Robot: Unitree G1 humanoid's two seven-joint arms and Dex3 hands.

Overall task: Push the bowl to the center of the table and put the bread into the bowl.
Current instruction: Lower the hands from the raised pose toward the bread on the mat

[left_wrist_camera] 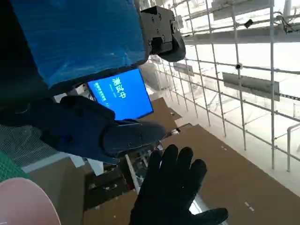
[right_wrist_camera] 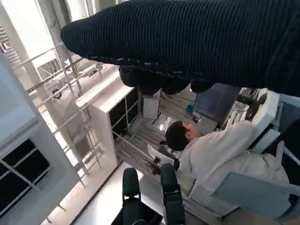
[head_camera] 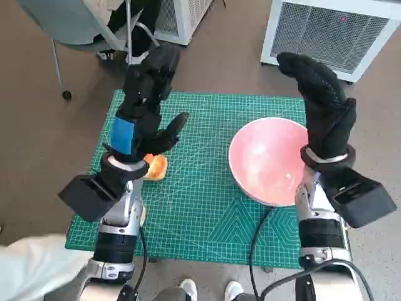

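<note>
A pink bowl (head_camera: pixel 268 162) stands on the right half of the green mat (head_camera: pixel 207 207); its rim (left_wrist_camera: pixel 21 202) also shows in the left wrist view. An orange-brown bread (head_camera: pixel 156 166) lies on the mat's left part, partly hidden behind my left wrist. My left hand (head_camera: pixel 145 100) is raised above the mat's far left with fingers spread, holding nothing, the bread below and behind it. My gloved right hand (head_camera: pixel 321 103) stands upright over the bowl's far right rim, fingers straight and empty; it shows as well in the left wrist view (left_wrist_camera: pixel 171 190).
A white grated unit (head_camera: pixel 332 31) stands on the floor beyond the table at the right. A chair (head_camera: pixel 81 28) with a seated person is at the far left; the person (right_wrist_camera: pixel 220 154) also shows in the right wrist view. Shoes (head_camera: pixel 210 290) are at the near edge.
</note>
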